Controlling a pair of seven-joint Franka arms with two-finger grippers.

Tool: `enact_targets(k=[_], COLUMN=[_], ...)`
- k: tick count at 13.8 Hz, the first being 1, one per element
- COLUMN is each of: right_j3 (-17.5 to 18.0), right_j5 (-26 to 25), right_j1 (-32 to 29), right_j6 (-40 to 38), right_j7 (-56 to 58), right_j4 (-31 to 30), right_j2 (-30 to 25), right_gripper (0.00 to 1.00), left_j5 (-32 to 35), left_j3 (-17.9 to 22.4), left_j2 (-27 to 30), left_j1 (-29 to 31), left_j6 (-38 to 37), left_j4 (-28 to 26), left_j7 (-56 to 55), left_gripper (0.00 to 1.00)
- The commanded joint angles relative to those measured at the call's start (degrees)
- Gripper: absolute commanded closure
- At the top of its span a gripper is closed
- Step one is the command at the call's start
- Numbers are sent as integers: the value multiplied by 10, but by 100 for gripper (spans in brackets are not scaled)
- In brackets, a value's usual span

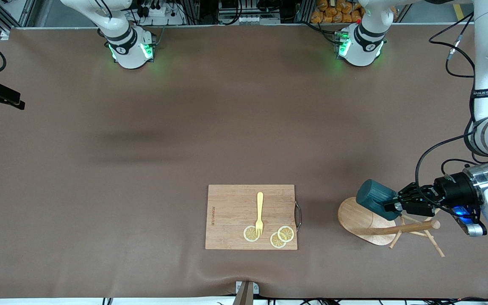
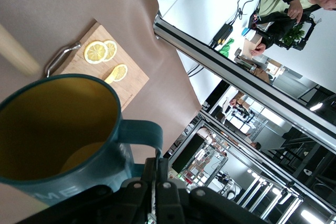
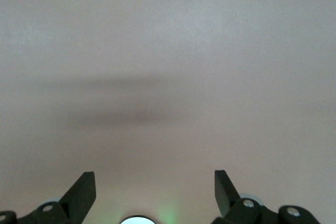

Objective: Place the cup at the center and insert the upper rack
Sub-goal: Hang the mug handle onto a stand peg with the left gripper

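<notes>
Lemon slices [image 1: 278,235] on cutting board [image 1: 231,212]. Left pincer [image 1: 392,206] clamps teal mug's [image 1: 375,199] handle, lifted over mug tree [image 1: 379,226] for hanging. Right pincer [image 3: 152,195] spread wide, empty, waiting.

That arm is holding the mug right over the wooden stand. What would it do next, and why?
Probably hang the mug on the wooden stand. The left gripper is shut on it by the handle side, over the mug stand near the left arm's end; the stand is upright. The right gripper waits, open, over bare table.

Robotics lab: aluminium framing [image 2: 247,80], cables [image 1: 443,46].
</notes>
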State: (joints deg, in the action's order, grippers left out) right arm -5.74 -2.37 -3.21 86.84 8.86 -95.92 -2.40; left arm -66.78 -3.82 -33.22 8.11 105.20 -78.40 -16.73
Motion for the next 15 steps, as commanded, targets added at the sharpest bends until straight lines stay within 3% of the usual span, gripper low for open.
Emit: enact_targets(k=[1, 15], right_j3=[3, 3], right_j5=[-2, -2], right_j1=[-1, -3], right_j6=[-5, -7], right_j7=[-7, -7], right_j4=[1, 1], right_j2=[-1, -1], right_gripper=[0, 0], left_j5=[-14, -29], left_j3=[-1, 3], left_j2=[-4, -18], left_j1=[9, 44], left_j6=[-9, -3], left_j4=[11, 10], left_j7=[16, 34], left_gripper=[100, 100])
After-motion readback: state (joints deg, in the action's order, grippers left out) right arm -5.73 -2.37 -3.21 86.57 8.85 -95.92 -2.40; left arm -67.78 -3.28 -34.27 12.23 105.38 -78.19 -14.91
